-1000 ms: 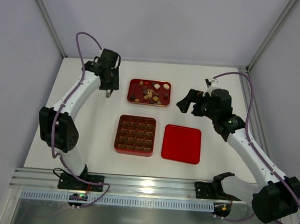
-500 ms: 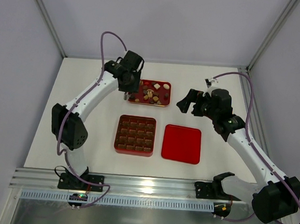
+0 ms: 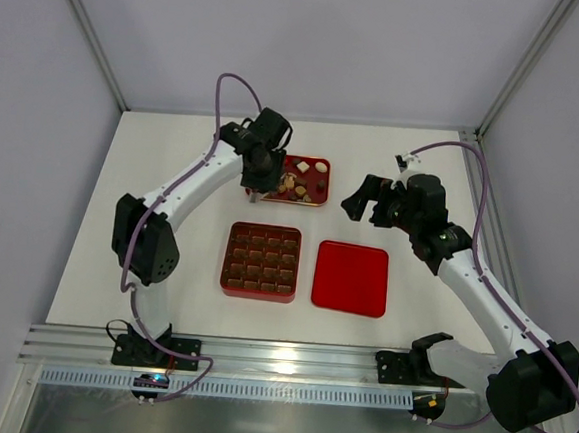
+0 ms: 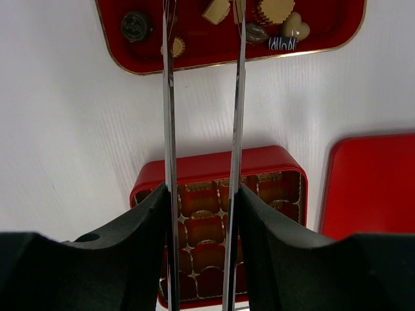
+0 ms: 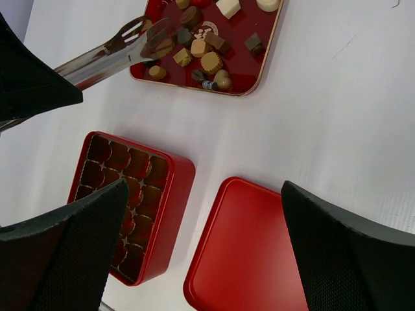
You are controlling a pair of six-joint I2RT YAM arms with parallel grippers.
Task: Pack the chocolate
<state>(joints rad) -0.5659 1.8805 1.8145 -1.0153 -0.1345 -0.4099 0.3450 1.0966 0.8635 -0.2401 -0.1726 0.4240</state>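
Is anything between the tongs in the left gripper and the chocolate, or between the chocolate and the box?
Nothing visible. The left gripper holds the tongs, their tips over the chocolate in the tray. The box is open, its lid beside it.

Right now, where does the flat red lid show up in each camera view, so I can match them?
Top external: the lid lies just right of centre, slightly low.
Left wrist: cut off at the right edge, right of the tongs.
Right wrist: bottom centre.
Shared landmark: the compartment box sits just left of the lid in every view.
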